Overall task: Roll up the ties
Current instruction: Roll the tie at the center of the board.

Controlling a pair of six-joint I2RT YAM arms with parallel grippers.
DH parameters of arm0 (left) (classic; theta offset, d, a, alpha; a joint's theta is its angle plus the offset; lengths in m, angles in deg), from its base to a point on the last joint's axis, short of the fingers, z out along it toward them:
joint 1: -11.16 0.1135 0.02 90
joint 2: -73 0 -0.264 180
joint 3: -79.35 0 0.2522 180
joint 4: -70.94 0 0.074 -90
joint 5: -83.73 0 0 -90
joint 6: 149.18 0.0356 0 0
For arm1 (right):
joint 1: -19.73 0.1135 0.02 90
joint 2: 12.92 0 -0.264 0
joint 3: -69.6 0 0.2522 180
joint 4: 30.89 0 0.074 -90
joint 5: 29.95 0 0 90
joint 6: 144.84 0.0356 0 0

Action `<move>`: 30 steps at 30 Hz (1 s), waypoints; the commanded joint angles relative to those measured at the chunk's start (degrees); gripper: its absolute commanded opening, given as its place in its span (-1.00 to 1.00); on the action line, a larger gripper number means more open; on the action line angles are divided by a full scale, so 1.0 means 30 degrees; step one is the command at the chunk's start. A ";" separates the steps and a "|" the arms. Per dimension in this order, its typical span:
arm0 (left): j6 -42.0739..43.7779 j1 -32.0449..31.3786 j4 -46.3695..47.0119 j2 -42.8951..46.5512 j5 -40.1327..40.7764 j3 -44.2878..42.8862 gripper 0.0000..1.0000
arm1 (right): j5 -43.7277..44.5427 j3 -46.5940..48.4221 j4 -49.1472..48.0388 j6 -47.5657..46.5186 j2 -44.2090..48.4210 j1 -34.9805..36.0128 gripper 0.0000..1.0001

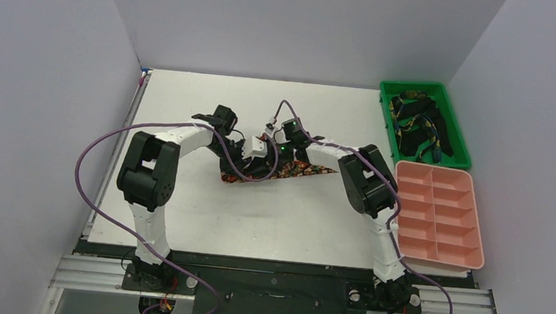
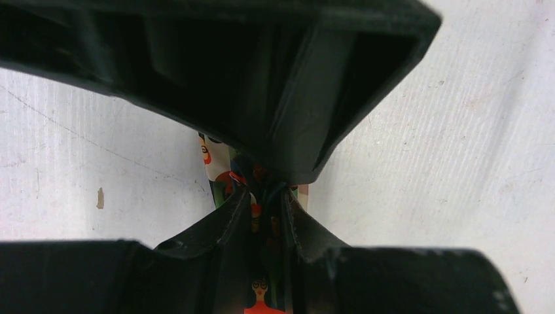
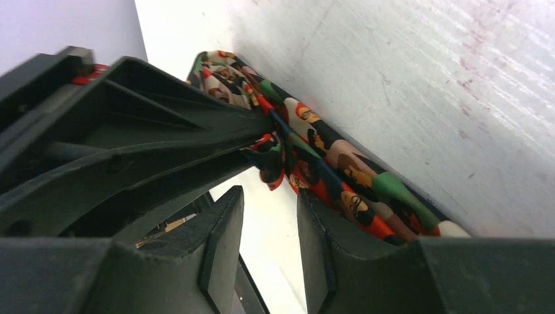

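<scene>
Closest to its lens, the left claw (image 2: 268, 196) was closed tight on the printed tie (image 2: 216, 163), fabric pinched between its fingers just above the white counter (image 2: 445, 163). The right claw (image 3: 271, 147) met it mid-counter, fingers closing on a bunched fold of that tie. Beyond the right claw, other ties (image 1: 422, 124) lay in a green bin (image 1: 384, 121).

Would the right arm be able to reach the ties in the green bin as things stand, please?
Probably not yet: the right gripper is closing on the printed tie at mid-table, so it would need to back off before swinging to the green bin.
</scene>
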 commanded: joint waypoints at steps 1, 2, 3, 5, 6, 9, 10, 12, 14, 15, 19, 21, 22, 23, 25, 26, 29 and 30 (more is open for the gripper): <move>-0.0110 0.0045 0.0664 0.0326 -0.0739 -0.0076 -0.66 | 0.0153 0.0699 -0.0218 -0.0262 -0.0462 0.0299 -0.35; -0.0109 0.0045 0.0630 0.0334 -0.0771 -0.0081 -0.66 | 0.0199 0.0658 -0.0595 -0.0079 -0.0495 0.0321 -0.36; -0.0071 0.0045 0.0624 0.0361 -0.0796 -0.0048 -0.66 | 0.0212 0.0604 -0.0902 0.0318 -0.0541 0.0353 -0.36; -0.0015 0.0045 0.0619 0.0377 -0.0800 0.0010 -0.66 | 0.0179 0.0492 -0.2072 0.1220 -0.0609 0.0415 -0.36; 0.0012 0.0037 0.0604 0.0374 -0.0816 0.0021 -0.66 | 0.0074 0.0447 -0.3073 0.1607 -0.0627 0.0474 -0.36; 0.0109 0.0044 0.0516 0.0363 -0.0830 -0.0001 -0.65 | 0.0023 0.0033 -0.4876 0.2945 -0.0394 0.0569 -0.38; 0.0118 0.0044 0.0468 0.0384 -0.0838 -0.0014 -0.65 | 0.0042 0.0027 -0.5100 0.2967 -0.0358 0.0623 -0.41; 0.0154 0.0045 0.0449 0.0391 -0.0889 -0.0015 -0.65 | 0.0037 0.0120 -0.4680 0.2760 -0.0414 0.0687 -0.46; 0.0119 0.0045 0.0458 0.0399 -0.0918 -0.0049 -0.65 | 0.0058 0.0311 -0.3917 0.2302 -0.0745 0.0702 -0.49; 0.0108 0.0037 0.0494 0.0399 -0.0926 -0.0053 -0.65 | 0.0141 0.0415 -0.3307 0.1807 -0.0812 0.0744 -0.49; -0.0013 0.0044 0.0504 0.0315 -0.1003 -0.0139 -0.64 | 0.0500 0.0965 -0.1390 0.0287 -0.1126 0.0941 -0.51; -0.0012 0.0045 0.0509 0.0323 -0.1064 -0.0147 -0.61 | 0.1112 0.1284 -0.0247 -0.0600 -0.1265 0.1020 -0.68; 0.0034 0.0045 0.0490 0.0337 -0.1089 -0.0182 -0.58 | 0.1362 0.1413 0.0034 -0.1035 -0.1400 0.1025 -0.75; 0.0133 0.0045 0.0359 0.0377 -0.1108 -0.0193 -0.46 | 0.1710 0.1449 0.0537 -0.1264 -0.1447 0.1037 -0.90; 0.0325 0.0158 0.0095 0.0536 -0.1022 -0.0294 -0.23 | 0.2637 0.1619 0.1869 -0.2350 -0.1513 0.1024 -1.00; 0.0387 0.0366 -0.0010 0.0615 -0.0989 -0.0322 -0.18 | 0.3013 0.1724 0.2820 -0.3128 -0.1506 0.0978 -1.00; 0.1099 0.1031 -0.0743 0.1158 -0.1139 -0.0283 0.05 | 0.4409 0.1849 0.3972 -0.4289 -0.1431 0.0883 -1.00; 0.1243 0.1368 -0.0853 0.1263 -0.1157 -0.0243 0.09 | 0.4742 0.1872 0.4334 -0.4429 -0.1418 0.0840 -1.00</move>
